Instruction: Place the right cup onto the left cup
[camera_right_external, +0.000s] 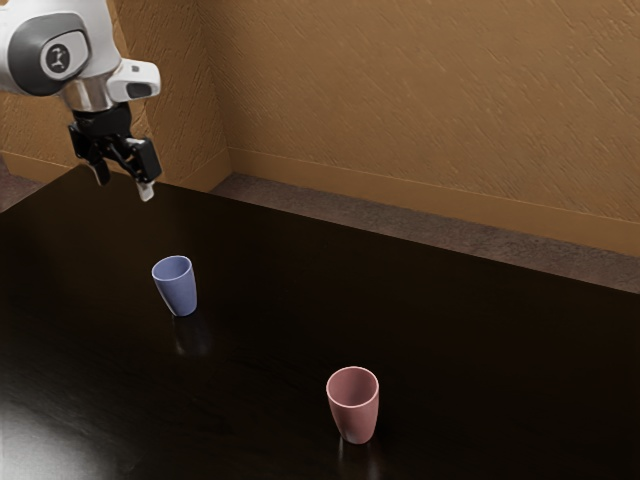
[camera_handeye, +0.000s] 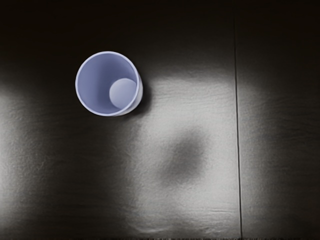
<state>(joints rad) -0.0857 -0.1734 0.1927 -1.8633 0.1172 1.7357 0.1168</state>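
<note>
Pink cup nearest ext. cam: upright on dark tabletop, mouth up, rim wider than base, faint reflection at its foot. Blue cup, the other task cup, also upright, mouth up; sits farther from ext. cam & toward ext. view's left. Cups well apart, each standing alone on table. Wrist view obs.: looks down into blue cup; pale round base visible inside, lit patch of tabletop just beside it w/ soft dark blot; thin straight seam runs across surface, apart from cup.

Gripper: raised, clear of both cups, tips down, nearer blue than pink. Fingers spread wide w/ visible gap btwn; grip empty, holding nothing. White arm enters at ext. view's upper left, dk. grey cap on joint.

Bkgd: tan textured wall w/ plain baseboard; brownish floor btwn wall & table's far edge.
</note>
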